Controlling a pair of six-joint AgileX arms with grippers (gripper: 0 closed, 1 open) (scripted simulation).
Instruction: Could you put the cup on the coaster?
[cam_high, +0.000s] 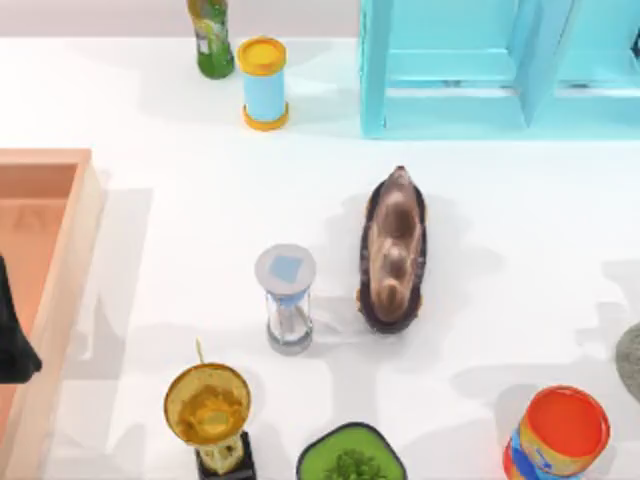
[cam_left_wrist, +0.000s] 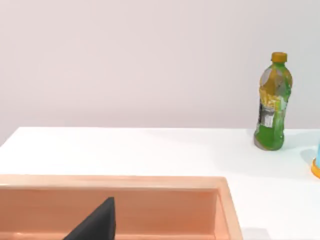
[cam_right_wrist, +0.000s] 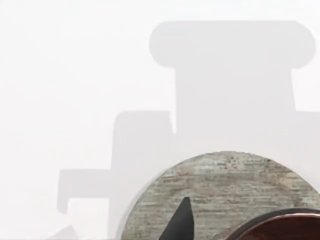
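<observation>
1. Right claw (cam_right_wrist: 183, 222): one dark fingertip seen in the right wrist view, directly above the coaster (cam_right_wrist: 225, 192); whether it is wide, narrow or holding the cup, I cannot tell.
2. Cup (cam_right_wrist: 280, 227): dark rim with glossy maroon inside, just beside that fingertip, apparently over the coaster.
3. Coaster: flat round mottled grey disc on the white surface (cam_high: 500, 250), at its right edge (cam_high: 630, 360) in the top view.
4. Left claw (cam_high: 12, 335): dark shape over the wooden tray (cam_high: 60, 260) at the left; grip cannot be told.
5. Surroundings: hourglass (cam_high: 287, 300), brown brush (cam_high: 393, 250), gold trophy (cam_high: 210, 410), orange can (cam_high: 555, 435), green bottle (cam_left_wrist: 272, 102).
</observation>
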